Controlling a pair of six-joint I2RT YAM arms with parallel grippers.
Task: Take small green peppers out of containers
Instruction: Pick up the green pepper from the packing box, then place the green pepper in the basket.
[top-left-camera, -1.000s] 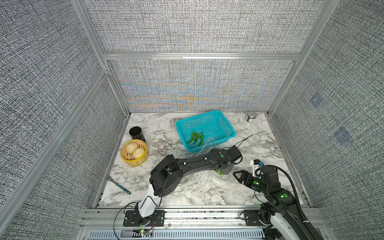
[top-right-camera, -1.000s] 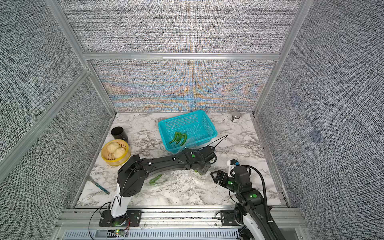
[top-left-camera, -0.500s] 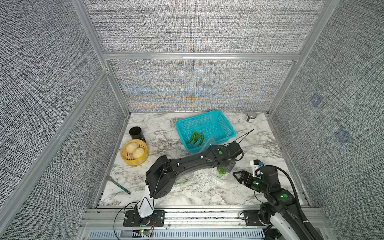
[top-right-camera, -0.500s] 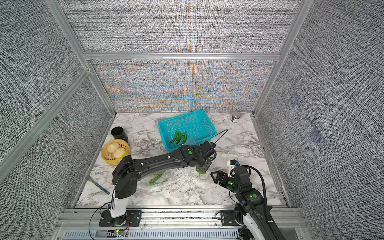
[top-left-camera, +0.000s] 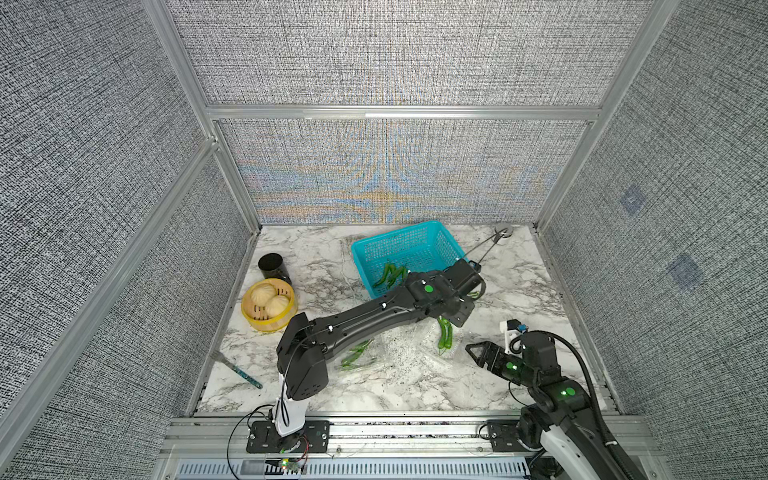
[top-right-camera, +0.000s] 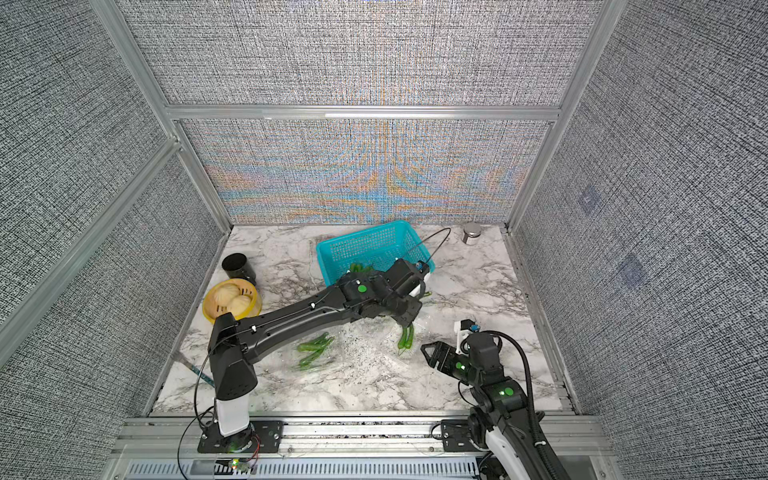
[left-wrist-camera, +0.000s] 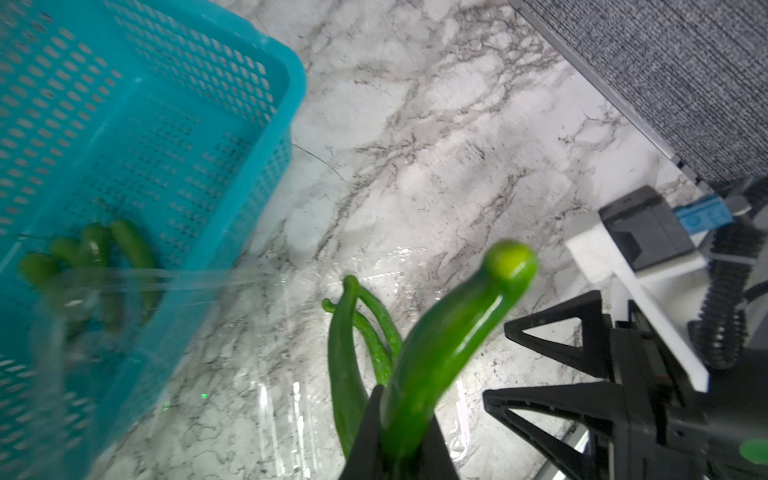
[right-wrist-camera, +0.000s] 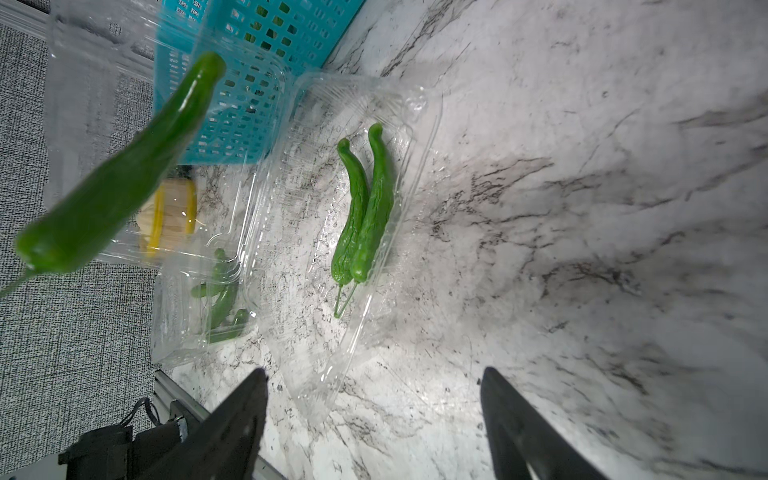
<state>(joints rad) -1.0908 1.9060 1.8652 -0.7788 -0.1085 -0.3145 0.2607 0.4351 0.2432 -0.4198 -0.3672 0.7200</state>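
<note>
**Transfer stage of the unpacking task.** The left gripper (left-wrist-camera: 397, 436) has its jaws clenched on one end of a slim, glossy green chilli pepper (left-wrist-camera: 449, 332). The pepper juts out clear of the white marble-patterned worktop (top-left-camera: 519, 299) and touches nothing else. In both top views this gripper sits right of centre. It lies between the teal perforated plastic basket (top-left-camera: 399, 249) above it and a clear thin-plastic clamshell container (right-wrist-camera: 316, 345) at lower right of centre.

Two wrinkled green peppers (right-wrist-camera: 365, 208) lie side by side, touching, in that open container. A second clear clamshell container (right-wrist-camera: 178, 336), at lower centre in both top views, holds several more green peppers (top-left-camera: 355, 353). A small cluster of green peppers (left-wrist-camera: 95, 257) lies in a corner of the basket.

The right gripper (top-left-camera: 473, 355), at lower right of the frame, has its jaws spread wide and empty. It is just beside the nearer container; whether it touches it cannot be told.

**Judged step:** one pepper is out of its container and in the air, apparently bound for the basket. The next move calls for carrying it over the basket rim, high enough to clear the wall. It should then be released above the cluster. The thin containers look light and may slide, and the free gripper is well placed to steady one for later picks.
</note>
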